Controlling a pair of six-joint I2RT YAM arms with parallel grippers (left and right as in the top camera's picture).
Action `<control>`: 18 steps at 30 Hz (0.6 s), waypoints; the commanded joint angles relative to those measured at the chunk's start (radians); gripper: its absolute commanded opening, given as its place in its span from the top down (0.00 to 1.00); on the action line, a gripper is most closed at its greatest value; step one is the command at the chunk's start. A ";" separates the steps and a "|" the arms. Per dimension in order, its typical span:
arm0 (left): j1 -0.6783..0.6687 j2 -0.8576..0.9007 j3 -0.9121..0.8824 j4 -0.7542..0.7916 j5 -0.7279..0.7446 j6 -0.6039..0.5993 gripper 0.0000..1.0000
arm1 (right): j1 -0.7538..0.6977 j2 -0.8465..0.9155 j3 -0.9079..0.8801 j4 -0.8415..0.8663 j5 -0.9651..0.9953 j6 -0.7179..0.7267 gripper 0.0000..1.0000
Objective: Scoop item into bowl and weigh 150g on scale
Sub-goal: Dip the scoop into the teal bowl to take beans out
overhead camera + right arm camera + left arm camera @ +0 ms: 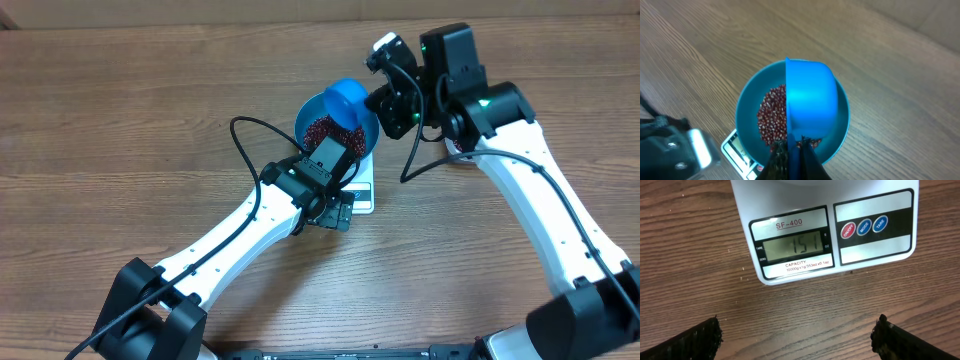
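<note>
The bright blue bowl (310, 112) stands on the white scale (364, 192) and holds dark red-brown beans (322, 129). In the right wrist view the beans (771, 116) lie on the left side of the bowl (743, 107). My right gripper (795, 146) is shut on the handle of a small blue scoop (811, 95), which is tipped on its side above the bowl. My left gripper (797, 336) hangs open over bare table just in front of the scale (875, 250), its fingers (700, 341) far apart and holding nothing. The display (792, 247) reads 151.
The wooden table (120, 120) stretches to all sides. A black cable (245, 140) loops left of the bowl, and another hangs by the right arm (540, 190). The left arm's wrist (675, 150) sits close to the bowl. Tiny crumbs (745, 277) lie beside the scale.
</note>
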 commanded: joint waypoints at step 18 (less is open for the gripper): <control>0.002 -0.011 -0.002 0.001 -0.013 0.023 0.01 | 0.007 0.127 0.003 -0.063 -0.006 -0.014 0.96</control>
